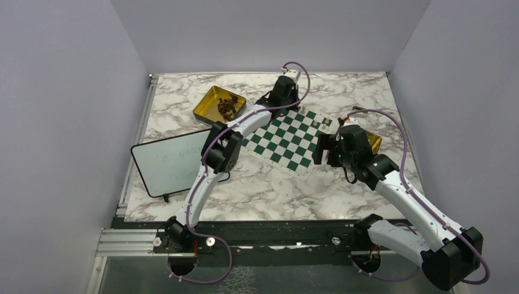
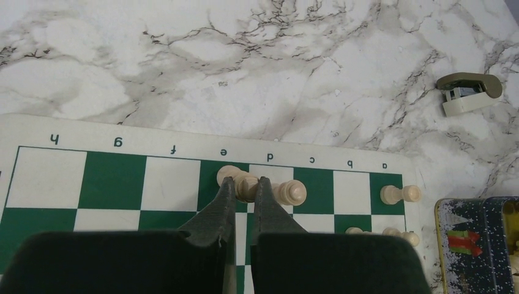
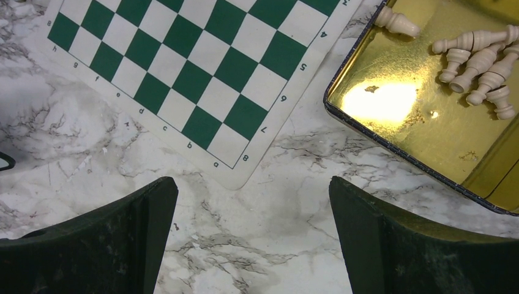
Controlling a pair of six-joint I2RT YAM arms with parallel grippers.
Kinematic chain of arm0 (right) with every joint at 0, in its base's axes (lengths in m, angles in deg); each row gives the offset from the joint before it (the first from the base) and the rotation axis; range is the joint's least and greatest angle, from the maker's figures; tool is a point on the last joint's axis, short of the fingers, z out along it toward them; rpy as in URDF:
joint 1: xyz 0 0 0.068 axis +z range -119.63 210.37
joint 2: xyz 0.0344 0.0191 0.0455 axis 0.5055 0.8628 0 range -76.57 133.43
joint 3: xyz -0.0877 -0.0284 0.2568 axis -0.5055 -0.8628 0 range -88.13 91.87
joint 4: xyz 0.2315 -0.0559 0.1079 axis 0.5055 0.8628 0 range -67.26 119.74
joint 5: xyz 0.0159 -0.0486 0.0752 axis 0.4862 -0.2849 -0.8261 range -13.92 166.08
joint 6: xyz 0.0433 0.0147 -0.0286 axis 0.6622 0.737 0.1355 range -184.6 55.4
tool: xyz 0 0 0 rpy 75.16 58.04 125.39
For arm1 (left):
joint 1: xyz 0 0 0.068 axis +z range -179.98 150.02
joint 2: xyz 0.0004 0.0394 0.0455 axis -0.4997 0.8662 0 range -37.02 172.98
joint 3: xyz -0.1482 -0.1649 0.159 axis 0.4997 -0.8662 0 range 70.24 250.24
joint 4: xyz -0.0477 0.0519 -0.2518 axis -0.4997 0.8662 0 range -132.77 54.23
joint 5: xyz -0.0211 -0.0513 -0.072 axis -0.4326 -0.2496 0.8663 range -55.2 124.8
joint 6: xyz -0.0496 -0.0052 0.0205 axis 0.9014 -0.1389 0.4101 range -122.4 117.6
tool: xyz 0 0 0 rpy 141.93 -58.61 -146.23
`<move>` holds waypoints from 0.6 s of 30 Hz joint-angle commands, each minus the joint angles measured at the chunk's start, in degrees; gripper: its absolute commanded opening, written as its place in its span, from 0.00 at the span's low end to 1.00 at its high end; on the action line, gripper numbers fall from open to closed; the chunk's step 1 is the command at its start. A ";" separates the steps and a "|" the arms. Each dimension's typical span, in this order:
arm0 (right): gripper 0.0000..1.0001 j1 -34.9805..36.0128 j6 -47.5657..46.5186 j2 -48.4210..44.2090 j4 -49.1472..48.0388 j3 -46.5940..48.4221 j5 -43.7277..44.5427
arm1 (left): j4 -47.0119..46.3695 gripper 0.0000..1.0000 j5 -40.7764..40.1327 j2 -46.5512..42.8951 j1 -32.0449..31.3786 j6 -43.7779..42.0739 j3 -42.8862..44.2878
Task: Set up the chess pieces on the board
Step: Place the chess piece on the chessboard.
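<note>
Outstretched left pincer (image 2: 246, 182) apparently grips a pale piece (image 2: 233, 174); right pincer (image 3: 251, 187) hovers, spread.

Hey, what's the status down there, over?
Left gripper shut on pale piece, board's edge row. Right gripper open, beside gold tin. Neighbouring piece close alongside.

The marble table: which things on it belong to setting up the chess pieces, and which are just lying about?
Job: chessboard mat; pale pieces in gold tin; dark pieces in the other tin; gripped pale piece.
Lying about: whiteboard; small stapler.
</note>
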 commanded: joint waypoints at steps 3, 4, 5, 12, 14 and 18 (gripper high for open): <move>1.00 0.27 -0.55 0.92 -1.17 0.34 0.87 | 1.10 0.00 0.90 1.87 -0.20 0.20 3.44; 1.00 0.31 -0.54 0.84 -1.27 0.17 0.74 | 1.10 0.00 0.88 1.96 -0.20 0.20 3.43; 1.00 0.29 -0.54 0.85 -1.44 0.01 0.72 | 1.12 0.00 0.88 1.97 -0.20 0.22 3.40; 1.00 0.30 -1.14 1.00 -1.52 0.26 1.51 | 1.99 0.00 1.14 1.75 -0.20 0.72 3.44; 1.00 0.27 -1.16 1.17 -1.63 0.18 1.24 | 2.26 0.00 1.21 1.63 -0.20 0.73 3.38; 1.00 0.29 -1.07 1.62 -1.78 0.07 0.83 | 2.63 0.00 0.85 1.42 -0.20 0.39 3.01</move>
